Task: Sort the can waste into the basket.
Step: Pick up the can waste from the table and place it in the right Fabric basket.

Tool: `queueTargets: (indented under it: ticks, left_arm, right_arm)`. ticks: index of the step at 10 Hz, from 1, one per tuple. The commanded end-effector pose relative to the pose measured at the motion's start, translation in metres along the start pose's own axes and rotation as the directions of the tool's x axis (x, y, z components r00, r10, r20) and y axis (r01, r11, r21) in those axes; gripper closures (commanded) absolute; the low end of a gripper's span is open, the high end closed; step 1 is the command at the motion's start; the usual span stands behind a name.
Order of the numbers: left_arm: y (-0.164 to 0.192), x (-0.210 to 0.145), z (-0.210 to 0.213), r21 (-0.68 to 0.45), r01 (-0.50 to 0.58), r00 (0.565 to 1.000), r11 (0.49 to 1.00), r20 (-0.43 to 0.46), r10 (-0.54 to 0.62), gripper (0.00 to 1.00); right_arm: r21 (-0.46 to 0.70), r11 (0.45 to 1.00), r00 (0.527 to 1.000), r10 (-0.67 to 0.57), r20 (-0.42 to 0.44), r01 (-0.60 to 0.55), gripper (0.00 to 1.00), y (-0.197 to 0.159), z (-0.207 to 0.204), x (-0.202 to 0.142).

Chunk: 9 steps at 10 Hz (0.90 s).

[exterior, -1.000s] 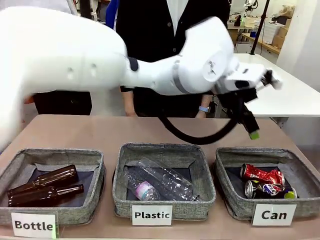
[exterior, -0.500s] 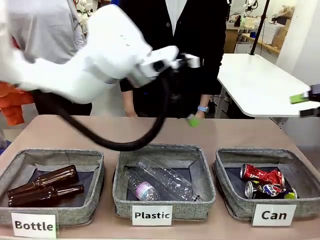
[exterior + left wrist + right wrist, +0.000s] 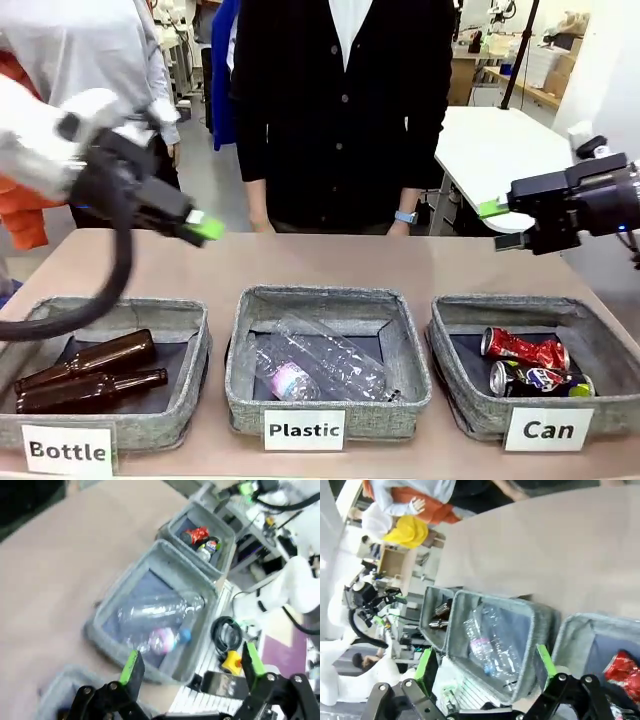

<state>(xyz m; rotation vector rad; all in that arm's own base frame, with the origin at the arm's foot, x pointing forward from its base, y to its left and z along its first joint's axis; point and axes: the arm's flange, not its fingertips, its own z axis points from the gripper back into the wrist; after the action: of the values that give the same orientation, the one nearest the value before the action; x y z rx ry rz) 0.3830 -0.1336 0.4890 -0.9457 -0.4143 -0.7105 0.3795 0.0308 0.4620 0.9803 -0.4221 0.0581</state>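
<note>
Both crushed cans (image 3: 528, 364) are lying in the basket (image 3: 460, 405). The left gripper (image 3: 190, 667) and right gripper (image 3: 485, 662) are hanging spread and empty, basket below the right one.

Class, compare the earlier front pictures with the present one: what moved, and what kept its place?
The left hand swung from above the Can basket across to the robot's left, empty and open. The right hand came in from the right edge. The red can, black can and all bottles stayed put.
</note>
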Motion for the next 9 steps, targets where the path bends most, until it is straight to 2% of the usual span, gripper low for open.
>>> queueTargets:
  ticks: [1,2,3,4,5,6,7,8,9]
  left_arm:
    - [0.021,-0.055,0.058,-0.028,-0.132,0.987,0.991,0.087,0.134,0.0]
    - [0.029,-0.089,0.085,-0.052,-0.156,0.972,0.986,0.167,0.163,0.0]
    - [0.035,-0.118,0.091,-0.099,-0.148,0.959,0.984,0.229,0.167,0.0]
    - [0.035,-0.143,0.095,-0.143,-0.101,0.942,0.985,0.304,0.14,0.0]
    - [0.032,-0.156,0.081,-0.129,-0.14,0.918,0.982,0.355,0.177,0.0]
    - [0.024,-0.155,0.052,-0.173,-0.111,0.9,0.979,0.4,0.173,0.0]
    - [0.053,-0.123,0.121,-0.115,-0.169,0.934,0.979,0.298,0.196,0.0]
    - [0.053,-0.123,0.121,-0.115,-0.169,0.934,0.979,0.298,0.196,0.0]
    - [0.053,-0.123,0.121,-0.115,-0.169,0.934,0.979,0.298,0.196,0.0]
  right_arm:
    - [0.141,0.971,0.978,-0.183,-0.098,0.195,0.0,-0.001,-0.009,0.005]
    - [0.206,0.934,0.946,-0.253,-0.201,0.293,0.0,-0.004,-0.011,0.006]
    - [0.238,0.903,0.916,-0.291,-0.275,0.358,0.0,-0.015,-0.01,0.012]
    - [0.283,0.868,0.894,-0.317,-0.317,0.408,0.0,-0.022,-0.005,0.017]
    - [0.293,0.858,0.895,-0.342,-0.286,0.421,0.0,-0.031,0.005,0.025]
    - [0.306,0.853,0.898,-0.35,-0.266,0.423,0.0,-0.04,0.017,0.03]
    - [0.293,0.87,0.913,-0.338,-0.23,0.396,0.0,-0.049,0.027,0.034]
    - [0.3,0.869,0.904,-0.305,-0.299,0.393,0.0,-0.039,0.007,0.014]
    - [0.3,0.869,0.904,-0.305,-0.299,0.393,0.0,-0.039,0.007,0.014]
